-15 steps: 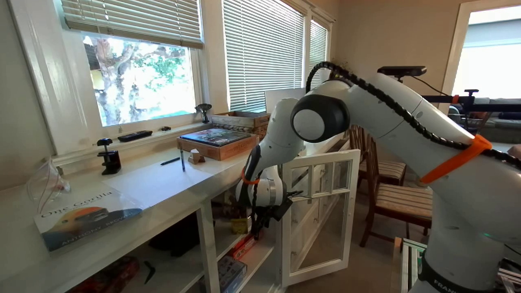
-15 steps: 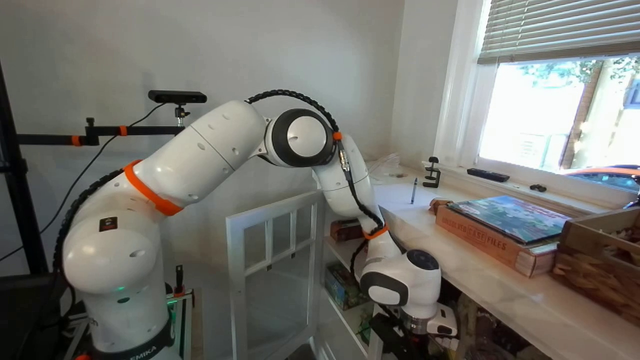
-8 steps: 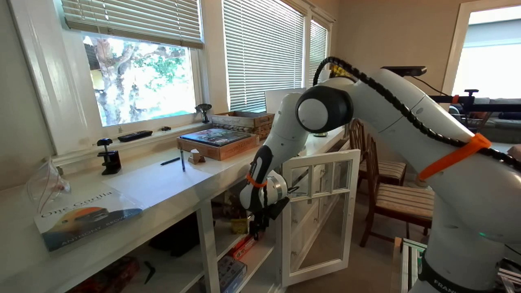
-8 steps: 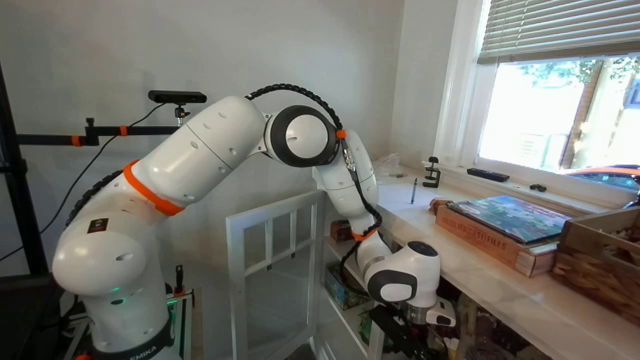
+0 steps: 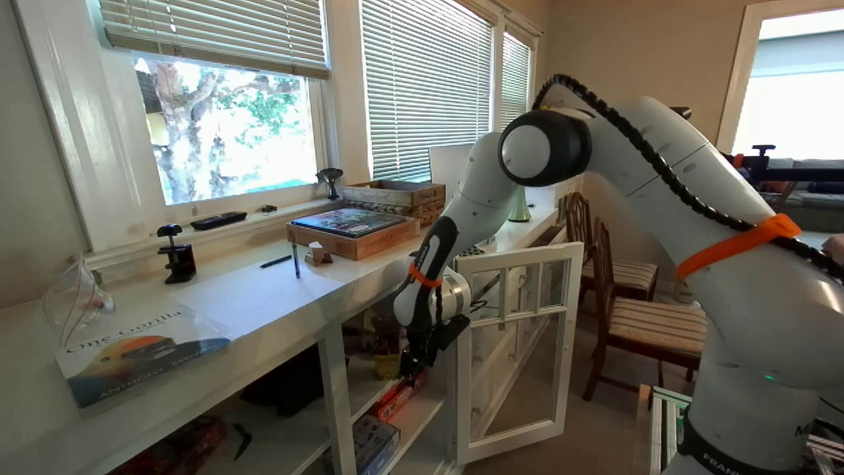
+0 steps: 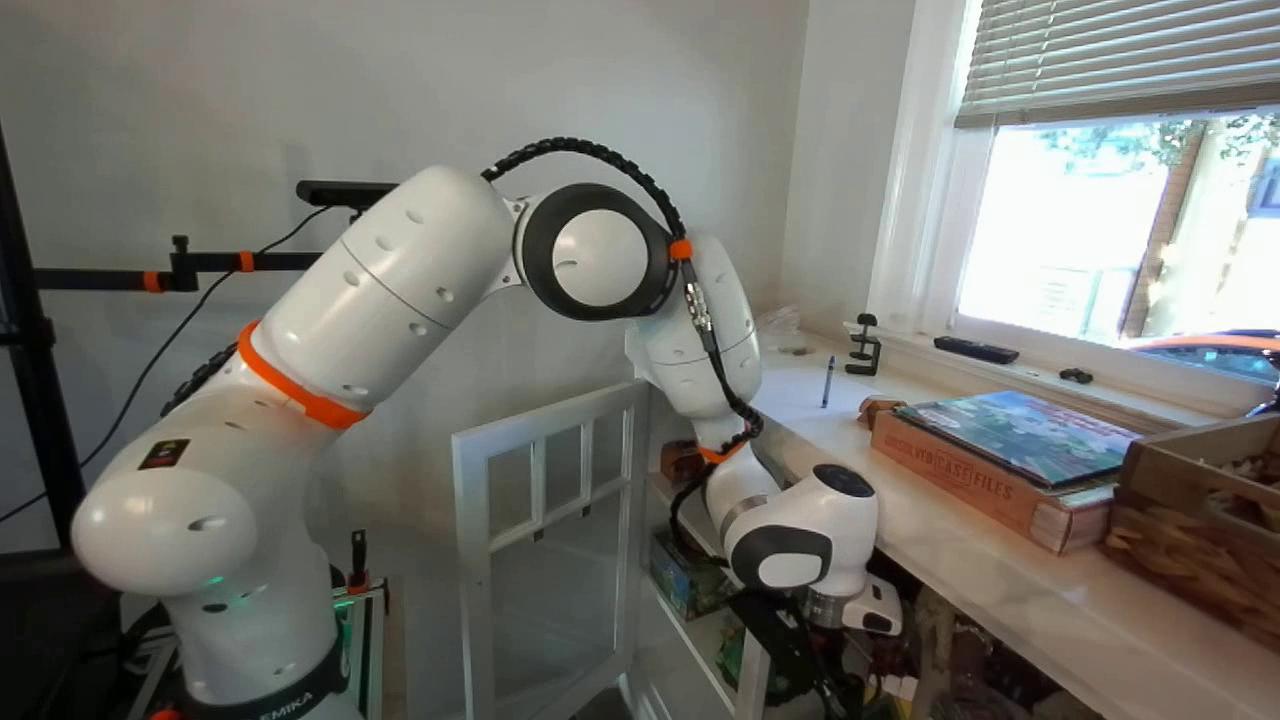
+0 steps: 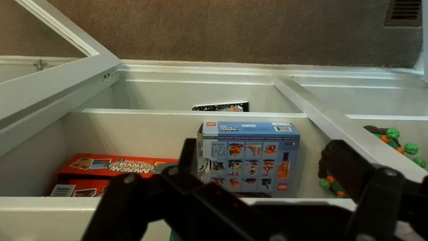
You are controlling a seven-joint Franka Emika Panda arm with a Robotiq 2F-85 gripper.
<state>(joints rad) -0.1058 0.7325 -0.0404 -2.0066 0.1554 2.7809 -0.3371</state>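
My gripper (image 7: 267,157) stands open in the wrist view, its dark fingers (image 7: 349,167) wide apart with nothing held. Beyond the gap, a blue LEGO box (image 7: 257,160) rests on a cabinet shelf; the left finger overlaps its edge in the picture. To the left lies a red American Trivia box (image 7: 123,165), partly covered by the gripper linkage. In an exterior view the gripper (image 5: 410,371) hangs at the cabinet opening, close to the red box (image 5: 399,399) and a yellow box (image 5: 388,366). Elsewhere the gripper's tip is cut off by the bottom edge.
A white glass-paned door (image 5: 573,343) stands swung out beside the arm. Above the shelves runs the white countertop (image 6: 960,575), carrying an Unsolved Case Files box (image 6: 960,480) and a wooden crate (image 6: 1200,520). A white divider (image 7: 334,120) separates the compartments; green-and-orange trinkets (image 7: 401,144) lie beyond it.
The arm's elbow has risen and drawn back toward the base. The hand has lifted slightly and shifted a little toward the door side. The boxes and door have stayed where they were.
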